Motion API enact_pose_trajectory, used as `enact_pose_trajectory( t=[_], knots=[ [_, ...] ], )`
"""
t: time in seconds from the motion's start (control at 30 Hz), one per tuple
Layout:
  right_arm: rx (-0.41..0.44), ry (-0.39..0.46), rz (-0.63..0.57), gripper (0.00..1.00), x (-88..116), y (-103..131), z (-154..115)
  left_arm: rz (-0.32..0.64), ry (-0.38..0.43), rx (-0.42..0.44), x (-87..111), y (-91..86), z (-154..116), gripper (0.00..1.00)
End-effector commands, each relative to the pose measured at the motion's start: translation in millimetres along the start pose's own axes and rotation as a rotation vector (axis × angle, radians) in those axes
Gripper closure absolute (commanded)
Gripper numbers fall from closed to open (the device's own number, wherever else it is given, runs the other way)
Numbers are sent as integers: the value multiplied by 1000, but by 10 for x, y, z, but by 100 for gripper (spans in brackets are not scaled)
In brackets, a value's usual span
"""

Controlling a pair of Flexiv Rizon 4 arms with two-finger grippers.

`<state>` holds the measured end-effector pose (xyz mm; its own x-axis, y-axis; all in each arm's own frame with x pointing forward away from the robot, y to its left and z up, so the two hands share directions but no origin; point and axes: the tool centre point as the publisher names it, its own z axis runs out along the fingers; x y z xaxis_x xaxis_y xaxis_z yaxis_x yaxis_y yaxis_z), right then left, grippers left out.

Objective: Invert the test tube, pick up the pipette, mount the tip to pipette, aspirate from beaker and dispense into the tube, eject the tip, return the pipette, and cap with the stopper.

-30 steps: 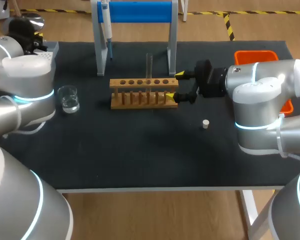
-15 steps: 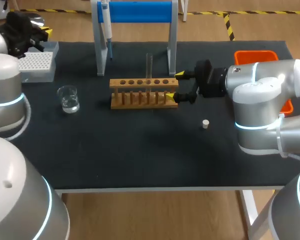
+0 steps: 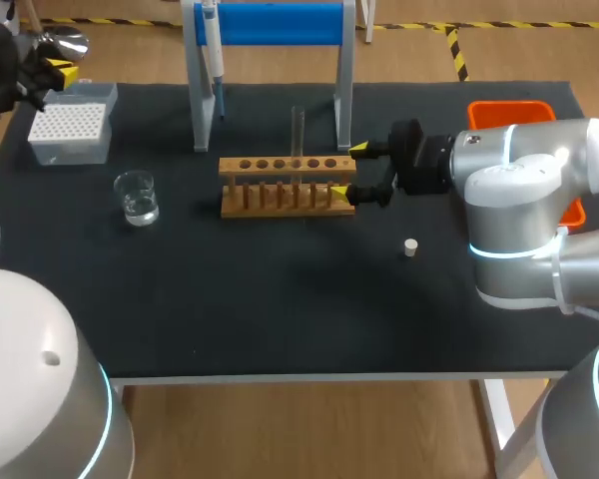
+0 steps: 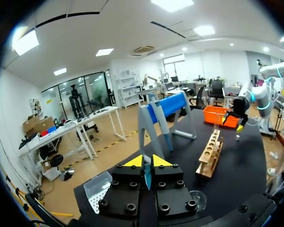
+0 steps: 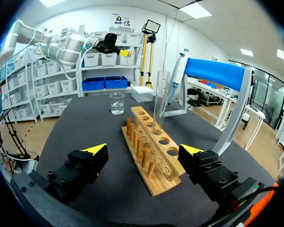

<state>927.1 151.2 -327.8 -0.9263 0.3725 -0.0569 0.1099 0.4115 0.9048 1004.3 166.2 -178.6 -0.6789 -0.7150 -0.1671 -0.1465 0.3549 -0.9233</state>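
Test tube upright in rack mid-bench, right gripper wide open astride the rack's end, empty; left gripper pinched shut on a small bluish pipette tip, at far-left corner: keep it shut, and carry the tip toward the pipette on the far-edge stand.

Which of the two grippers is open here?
The right gripper, its yellow tips spread to either side of the wooden rack at its end. The left gripper has its tips closed on a small pipette tip.
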Motion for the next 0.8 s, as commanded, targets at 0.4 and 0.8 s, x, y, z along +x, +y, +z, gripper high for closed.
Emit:
enact_pose_trajectory(
  t=[0.4,0.8],
  knots=[
    [-2,0,-1,0,2,-6,-6,137,357,-53,1097,-559,-24,100],
    [-2,0,-1,0,2,-6,-6,165,603,-158,2096,-844,261,100]
  ],
)
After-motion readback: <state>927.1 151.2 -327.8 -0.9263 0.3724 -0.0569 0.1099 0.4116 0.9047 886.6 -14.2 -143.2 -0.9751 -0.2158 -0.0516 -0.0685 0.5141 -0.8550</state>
